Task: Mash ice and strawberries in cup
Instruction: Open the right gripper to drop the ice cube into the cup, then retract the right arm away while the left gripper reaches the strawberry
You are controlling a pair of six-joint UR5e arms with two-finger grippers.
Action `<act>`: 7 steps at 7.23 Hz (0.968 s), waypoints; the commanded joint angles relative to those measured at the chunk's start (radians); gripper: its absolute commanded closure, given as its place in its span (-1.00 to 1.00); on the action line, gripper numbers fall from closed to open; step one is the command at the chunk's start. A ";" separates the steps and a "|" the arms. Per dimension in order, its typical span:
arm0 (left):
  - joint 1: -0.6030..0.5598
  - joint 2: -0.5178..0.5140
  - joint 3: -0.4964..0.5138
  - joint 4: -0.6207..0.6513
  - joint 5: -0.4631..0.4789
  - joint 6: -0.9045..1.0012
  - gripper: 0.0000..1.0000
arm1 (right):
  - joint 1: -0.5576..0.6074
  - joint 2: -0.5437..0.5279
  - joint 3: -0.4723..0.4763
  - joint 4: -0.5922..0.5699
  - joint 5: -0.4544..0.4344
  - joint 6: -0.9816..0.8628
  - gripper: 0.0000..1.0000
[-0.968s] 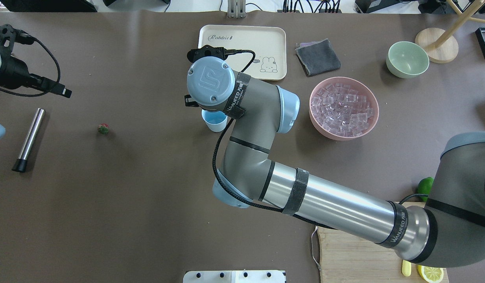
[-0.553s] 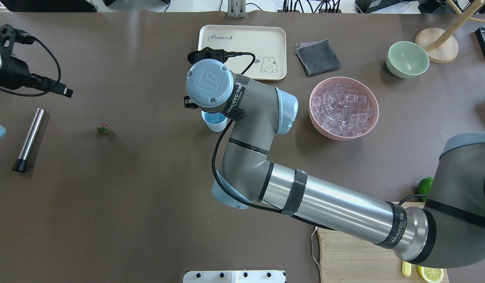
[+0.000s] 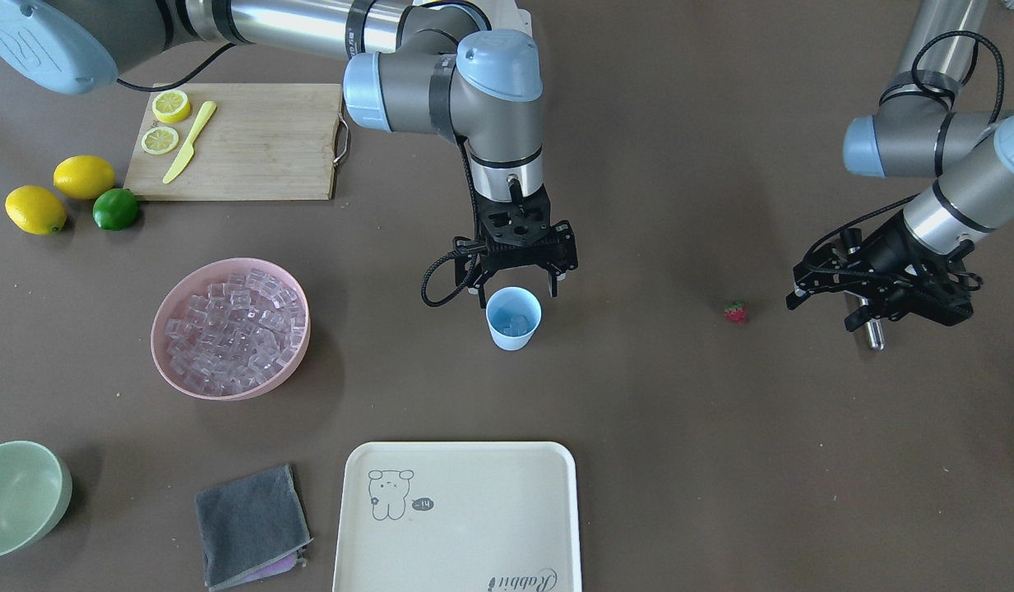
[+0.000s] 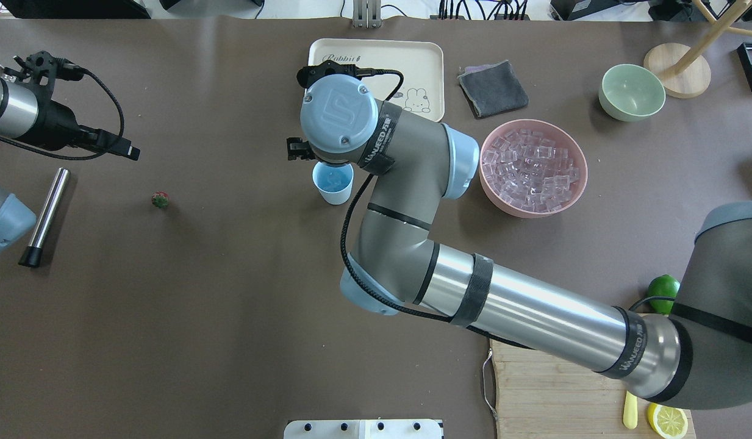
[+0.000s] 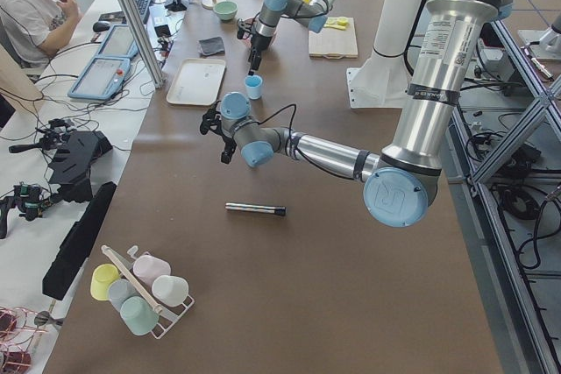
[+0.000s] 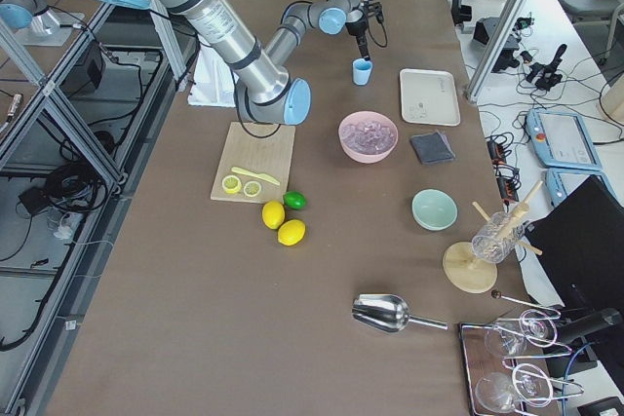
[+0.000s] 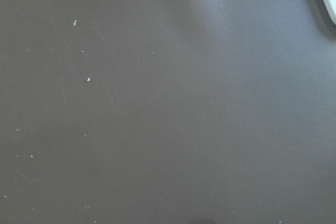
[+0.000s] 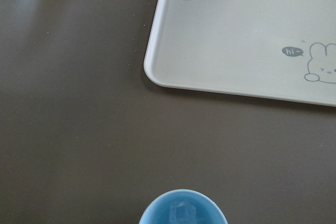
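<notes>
1. The right fingers (image 3: 553, 284) hung released, spread wide with nothing between them.
2. The cup (image 3: 513, 333) stood upright on the counter (image 3: 638, 395) directly under those fingers. From the front its rim sat between the two tips, and the side view showed a gap between the tips and the rim.
3. We saw ice (image 3: 515, 322) lying in the bottom of the cup as a few clear cubes. We could not count them.
4. The strawberry (image 3: 735, 312) lay on the bare counter between the two sets of fingers. It was nearer the left ones, well apart from the cup, and touched by nothing.
5. The left fingers (image 4: 122, 148) hovered over the counter, and from the front they looked parted and held nothing. Their wrist camera showed bare counter and a corner of the tray.
6. A steel rod (image 4: 44, 207) with a black end lay flat near the left fingers, on their side away from the strawberry. The fingers were not touching it.
7. A pink bowl (image 3: 227, 392) heaped with more ice stood on the outer side of the right fingers, away from the left ones and apart from the cup.
8. A cream tray (image 3: 474, 493) lay beyond the right fingers, on the side away from the robot's base, with a strip of counter between it and the cup.
</notes>
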 commanded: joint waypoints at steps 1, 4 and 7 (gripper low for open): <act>0.092 -0.002 -0.010 0.000 0.112 -0.064 -0.95 | 0.229 -0.182 0.240 -0.151 0.282 -0.227 -0.98; 0.226 -0.022 -0.002 0.001 0.229 -0.136 -0.94 | 0.622 -0.466 0.370 -0.170 0.625 -0.662 -0.98; 0.229 0.004 0.004 0.004 0.257 -0.136 -0.93 | 0.741 -0.623 0.370 -0.169 0.655 -0.962 -0.98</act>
